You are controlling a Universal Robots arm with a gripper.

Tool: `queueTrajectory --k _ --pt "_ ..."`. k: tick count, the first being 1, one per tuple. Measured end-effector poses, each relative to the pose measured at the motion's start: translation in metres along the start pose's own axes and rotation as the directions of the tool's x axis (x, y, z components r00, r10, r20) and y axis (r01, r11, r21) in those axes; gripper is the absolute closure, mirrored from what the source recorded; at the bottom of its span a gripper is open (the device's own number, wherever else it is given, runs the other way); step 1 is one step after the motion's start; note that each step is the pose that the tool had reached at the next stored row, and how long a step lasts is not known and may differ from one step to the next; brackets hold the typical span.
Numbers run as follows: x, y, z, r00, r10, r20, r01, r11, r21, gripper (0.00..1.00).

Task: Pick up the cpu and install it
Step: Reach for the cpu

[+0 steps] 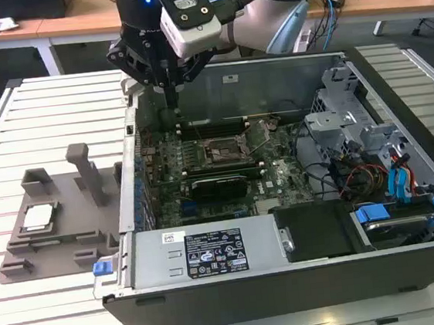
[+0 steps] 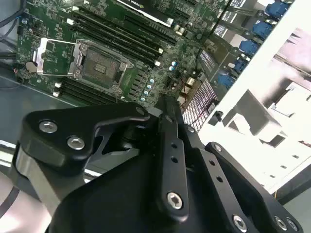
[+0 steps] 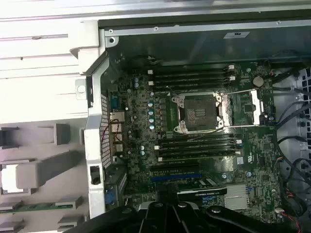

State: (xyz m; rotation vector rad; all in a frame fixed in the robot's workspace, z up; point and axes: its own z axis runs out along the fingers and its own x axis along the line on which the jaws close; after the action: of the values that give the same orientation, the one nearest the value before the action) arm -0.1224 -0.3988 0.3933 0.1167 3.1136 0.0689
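The cpu [image 1: 38, 217], a small silver square, lies flat in a recess of the grey plastic tray [image 1: 62, 239] at the exterior view's left, outside the computer case. My gripper [image 1: 170, 97] hangs above the case's back corner on that side, well away from the cpu and higher than it. Its fingers look shut with nothing between them; both wrist views show them as dark links [image 2: 167, 104] [image 3: 167, 208]. The motherboard socket [image 1: 227, 152] [image 3: 199, 112] [image 2: 99, 63] sits empty, its metal frame [image 3: 243, 108] folded open beside it.
The open case [image 1: 291, 279] lies on a white slatted table [image 1: 49, 118]. Memory slots [image 3: 194, 77] flank the socket, and a graphics card [image 1: 219, 185] lies in front of it. Drive cages and cables [image 1: 373, 169] crowd the exterior view's right. An upright post [image 1: 84, 172] stands on the tray.
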Motion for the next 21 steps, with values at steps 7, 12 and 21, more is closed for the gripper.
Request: queueTrajectory --k 7,12,21 --pt "0.0158 -0.0012 -0.0004 1.0 0.0 -0.0001 0.0 1.0 0.0001 0.89" --pt "0.0398 -0.003 -0.001 1.0 0.0 0.0 0.0 1.0 0.0 0.89" --pt "0.0619 -0.0046 -0.0016 1.0 0.0 0.0 0.0 1.0 0.0 0.89"
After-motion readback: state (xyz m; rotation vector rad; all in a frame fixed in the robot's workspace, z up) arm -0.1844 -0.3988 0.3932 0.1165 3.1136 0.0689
